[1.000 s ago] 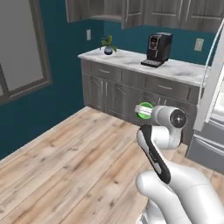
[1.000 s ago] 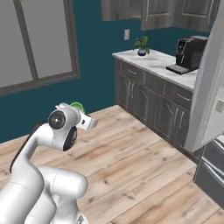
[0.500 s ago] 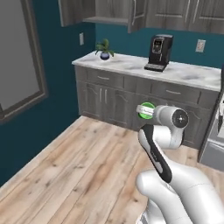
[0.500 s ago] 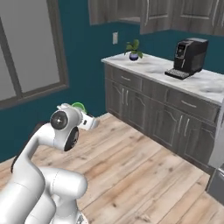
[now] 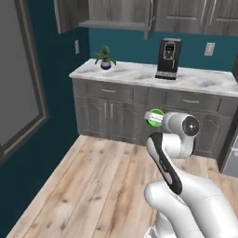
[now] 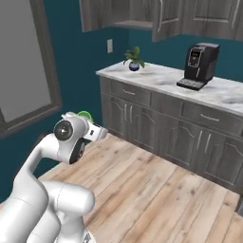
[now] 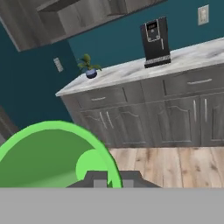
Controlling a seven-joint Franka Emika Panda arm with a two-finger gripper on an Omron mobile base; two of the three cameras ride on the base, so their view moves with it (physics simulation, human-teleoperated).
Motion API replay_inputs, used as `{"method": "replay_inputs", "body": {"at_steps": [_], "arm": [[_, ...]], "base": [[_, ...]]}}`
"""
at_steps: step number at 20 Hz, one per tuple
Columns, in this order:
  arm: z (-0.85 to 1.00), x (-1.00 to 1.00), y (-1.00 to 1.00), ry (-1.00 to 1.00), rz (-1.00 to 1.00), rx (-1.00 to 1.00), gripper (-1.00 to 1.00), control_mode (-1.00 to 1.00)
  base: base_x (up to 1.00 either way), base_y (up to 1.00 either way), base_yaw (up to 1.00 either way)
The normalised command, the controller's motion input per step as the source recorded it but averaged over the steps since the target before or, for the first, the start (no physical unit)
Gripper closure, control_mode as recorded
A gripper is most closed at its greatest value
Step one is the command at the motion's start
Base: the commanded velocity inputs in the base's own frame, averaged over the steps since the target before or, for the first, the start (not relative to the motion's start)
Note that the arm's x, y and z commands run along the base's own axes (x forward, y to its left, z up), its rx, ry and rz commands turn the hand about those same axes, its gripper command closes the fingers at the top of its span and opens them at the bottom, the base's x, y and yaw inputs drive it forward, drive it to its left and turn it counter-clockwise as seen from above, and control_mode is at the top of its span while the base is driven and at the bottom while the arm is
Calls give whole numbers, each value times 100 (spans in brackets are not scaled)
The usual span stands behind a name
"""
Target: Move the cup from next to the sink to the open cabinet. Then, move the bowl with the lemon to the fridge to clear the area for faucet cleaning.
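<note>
You're carrying the cup (image 7: 52, 153) across the kitchen, so keep the hand (image 7: 113, 178) level and the travel smooth until the open cabinet (image 5: 111, 21) is within reach, then lift it in over the shelf edge rather than nudging the edge. The hand is clamped on the cup, whose green rim sits right against the fingertips (image 7: 99, 179). The open cabinet lies ahead of the hand and well above it, over the worktop (image 5: 139, 73) with the coffee machine (image 5: 168, 59).
</note>
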Motion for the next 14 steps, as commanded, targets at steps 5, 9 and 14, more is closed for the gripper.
{"method": "replay_inputs", "body": {"at_steps": [5, 9, 14], "arm": [[0, 0, 0, 0, 0, 0, 100, 100], [0, 0, 0, 0, 0, 0, 100, 100], [0, 0, 0, 0, 0, 0, 100, 100]], "base": [[100, 96, -34], [100, 85, -37], [100, 68, -41]]}}
